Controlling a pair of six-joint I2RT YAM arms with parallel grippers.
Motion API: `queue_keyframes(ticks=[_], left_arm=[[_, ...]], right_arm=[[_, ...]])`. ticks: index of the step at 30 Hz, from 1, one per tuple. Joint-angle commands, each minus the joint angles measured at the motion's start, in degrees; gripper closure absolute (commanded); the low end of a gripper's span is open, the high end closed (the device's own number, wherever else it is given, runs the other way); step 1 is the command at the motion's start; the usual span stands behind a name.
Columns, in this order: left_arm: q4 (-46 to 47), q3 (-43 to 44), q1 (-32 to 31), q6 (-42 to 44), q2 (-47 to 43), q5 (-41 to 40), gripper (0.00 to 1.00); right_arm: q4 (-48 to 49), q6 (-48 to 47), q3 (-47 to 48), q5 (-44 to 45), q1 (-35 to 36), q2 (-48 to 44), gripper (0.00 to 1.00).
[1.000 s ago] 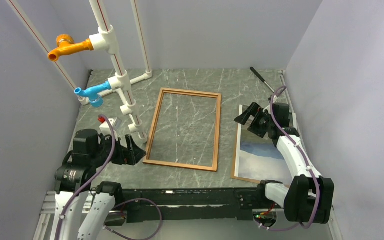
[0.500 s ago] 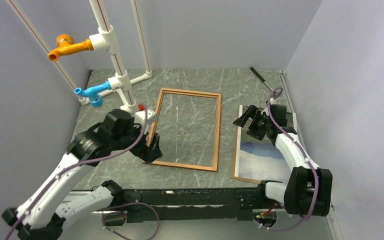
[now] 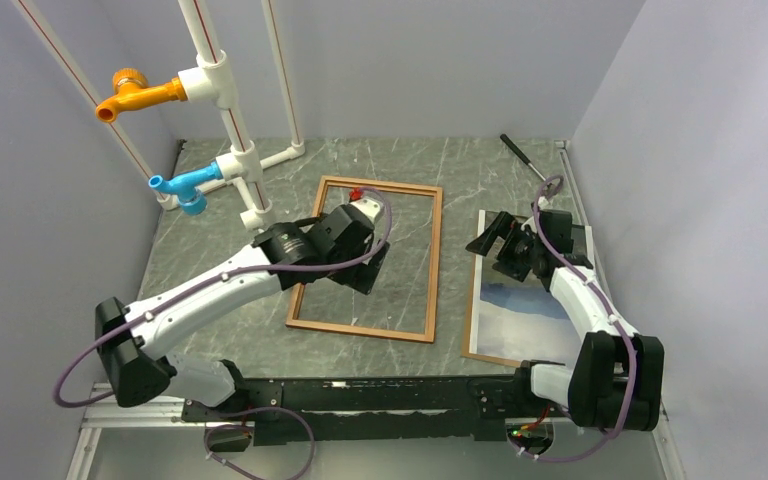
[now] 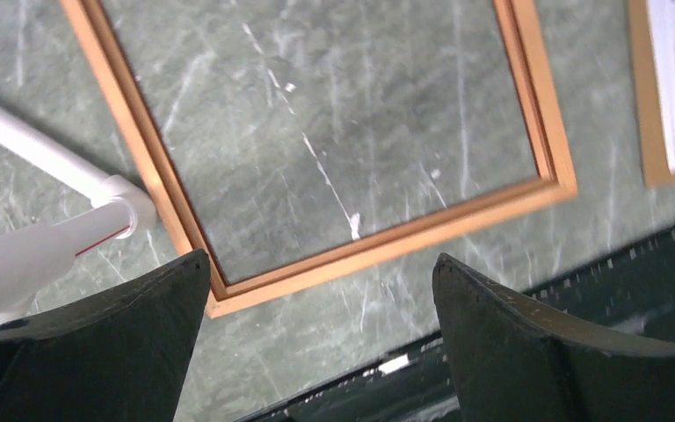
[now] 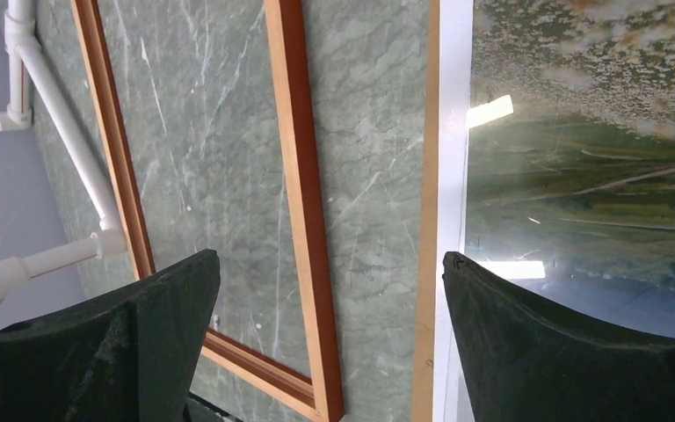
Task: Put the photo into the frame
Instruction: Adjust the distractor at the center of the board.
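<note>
The reddish-brown wooden frame (image 3: 433,262) lies flat in the middle of the table, with only bare tabletop inside it. Right of it the photo (image 3: 520,310) lies picture side up on a brown backing panel (image 3: 490,357). My left gripper (image 3: 358,272) hangs open and empty over the frame's inside. In the left wrist view the left gripper (image 4: 318,258) shows the frame's near rail (image 4: 387,242) between its fingers. My right gripper (image 3: 488,238) is open and empty above the photo's far left part. In the right wrist view the right gripper (image 5: 330,256) spans the frame's right rail (image 5: 299,158) and the photo's edge (image 5: 580,176).
White pipes (image 3: 250,190) with an orange tap (image 3: 140,92) and a blue tap (image 3: 185,185) stand left of the frame. One pipe runs close along its left rail (image 4: 44,149). A black tool (image 3: 522,157) lies at the back right. Walls close in both sides.
My left arm has swung from the frame's left rail in over the frame's inside, still open. The right gripper has barely moved above the photo.
</note>
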Motion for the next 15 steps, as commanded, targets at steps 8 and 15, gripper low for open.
queue_keyframes(ticks=[8, 15], left_arm=[[5.71, 2.12, 1.49, -12.27, 5.88, -17.04, 0.01], [7.96, 0.14, 7.25, -11.13, 8.37, -15.7, 0.09]], right_arm=[[2.36, -1.43, -1.58, -0.99, -0.14, 0.62, 0.0], [2.85, -1.09, -1.71, -1.78, -0.21, 0.79, 0.0]])
